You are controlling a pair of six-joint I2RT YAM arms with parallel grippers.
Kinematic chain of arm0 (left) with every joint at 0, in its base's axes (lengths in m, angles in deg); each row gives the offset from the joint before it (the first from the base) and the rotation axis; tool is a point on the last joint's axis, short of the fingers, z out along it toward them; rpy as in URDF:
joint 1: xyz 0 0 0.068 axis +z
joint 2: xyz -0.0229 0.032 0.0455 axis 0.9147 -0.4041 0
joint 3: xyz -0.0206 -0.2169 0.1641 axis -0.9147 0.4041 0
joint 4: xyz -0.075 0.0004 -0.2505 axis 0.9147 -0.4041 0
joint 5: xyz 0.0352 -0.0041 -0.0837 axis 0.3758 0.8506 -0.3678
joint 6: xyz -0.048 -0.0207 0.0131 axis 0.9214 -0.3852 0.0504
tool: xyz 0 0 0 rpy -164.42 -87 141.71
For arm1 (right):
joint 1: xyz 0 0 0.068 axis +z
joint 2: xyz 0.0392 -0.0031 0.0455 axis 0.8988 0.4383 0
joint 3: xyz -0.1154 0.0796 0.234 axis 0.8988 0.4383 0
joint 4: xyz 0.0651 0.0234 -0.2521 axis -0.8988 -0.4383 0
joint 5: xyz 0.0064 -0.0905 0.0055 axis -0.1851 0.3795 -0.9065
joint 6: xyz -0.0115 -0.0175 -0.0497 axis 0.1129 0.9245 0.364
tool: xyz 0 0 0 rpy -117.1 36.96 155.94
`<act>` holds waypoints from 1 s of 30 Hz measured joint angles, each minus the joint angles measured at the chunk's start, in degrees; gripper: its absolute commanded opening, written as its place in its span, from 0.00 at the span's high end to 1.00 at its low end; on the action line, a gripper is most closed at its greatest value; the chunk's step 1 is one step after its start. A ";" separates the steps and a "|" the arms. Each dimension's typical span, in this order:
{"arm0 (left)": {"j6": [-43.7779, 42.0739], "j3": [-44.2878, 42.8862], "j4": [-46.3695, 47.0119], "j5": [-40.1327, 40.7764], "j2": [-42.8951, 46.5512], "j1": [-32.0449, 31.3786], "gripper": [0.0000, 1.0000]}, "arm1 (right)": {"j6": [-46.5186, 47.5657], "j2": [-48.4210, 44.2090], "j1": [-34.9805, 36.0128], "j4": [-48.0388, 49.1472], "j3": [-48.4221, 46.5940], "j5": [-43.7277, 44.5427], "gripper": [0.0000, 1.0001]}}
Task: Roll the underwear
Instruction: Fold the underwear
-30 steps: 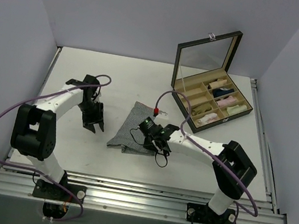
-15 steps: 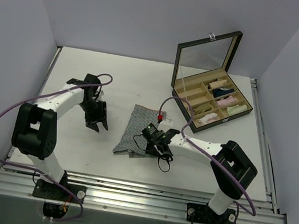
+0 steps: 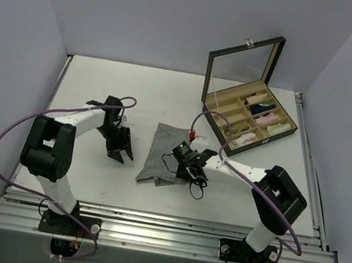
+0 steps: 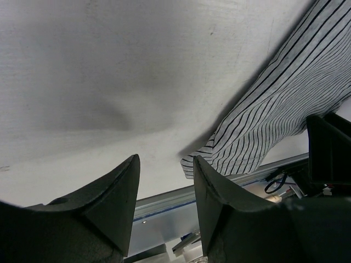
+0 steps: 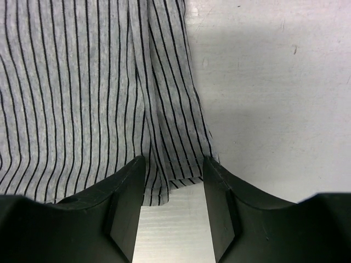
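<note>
Right wrist: the underwear reaches into the parted right claw.

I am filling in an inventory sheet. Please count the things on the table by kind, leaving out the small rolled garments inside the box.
grippers: 2, the left gripper and the right gripper
striped underwear: 1
open box: 1
total: 4
</note>
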 measured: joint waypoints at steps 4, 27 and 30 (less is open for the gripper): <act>0.94 1.70 2.47 -1.38 -0.42 -1.29 0.48 | 1.16 -2.38 -0.57 -0.07 -0.07 -0.31 0.61; -4.48 -14.10 -1.62 9.27 -11.41 0.42 0.98 | 2.29 -10.16 -10.05 9.86 6.93 -11.37 0.68; -5.46 -20.39 -2.47 11.80 -13.14 2.75 0.94 | 0.72 -10.16 -9.88 12.72 8.39 -12.90 0.68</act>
